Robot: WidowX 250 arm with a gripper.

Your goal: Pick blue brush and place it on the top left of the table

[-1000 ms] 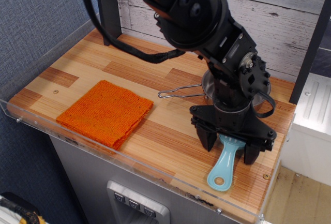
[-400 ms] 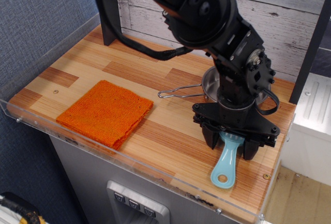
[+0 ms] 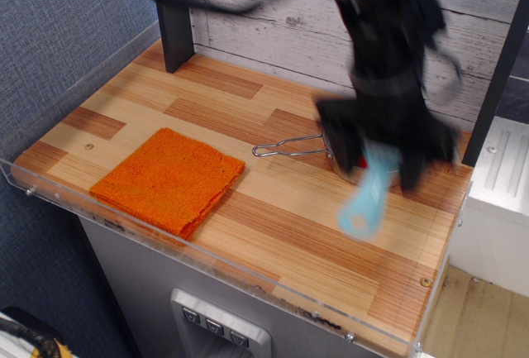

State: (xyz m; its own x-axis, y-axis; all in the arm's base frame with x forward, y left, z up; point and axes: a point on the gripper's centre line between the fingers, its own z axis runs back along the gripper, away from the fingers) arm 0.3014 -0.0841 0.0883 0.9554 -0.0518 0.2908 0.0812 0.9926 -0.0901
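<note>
The blue brush (image 3: pixel 368 196) hangs in my gripper (image 3: pixel 382 159), handle pointing down with its round hole lowest, lifted clear above the right side of the wooden table (image 3: pixel 281 234). The gripper is shut on the brush's head end; the bristles are hidden between the black fingers (image 3: pixel 340 145). The arm and gripper are motion-blurred. The table's top left corner lies far to the left, near the dark post.
An orange square cloth (image 3: pixel 169 179) lies at the front left. A metal pan with a wire handle (image 3: pixel 289 146) sits behind the gripper at the right. A dark post (image 3: pixel 173 15) stands at the back left. Clear acrylic edging (image 3: pixel 207 263) rims the front.
The gripper closed on the brush on the table surface, then rose fast with it; the brush has left the table and now hangs in the air, slightly further back.
</note>
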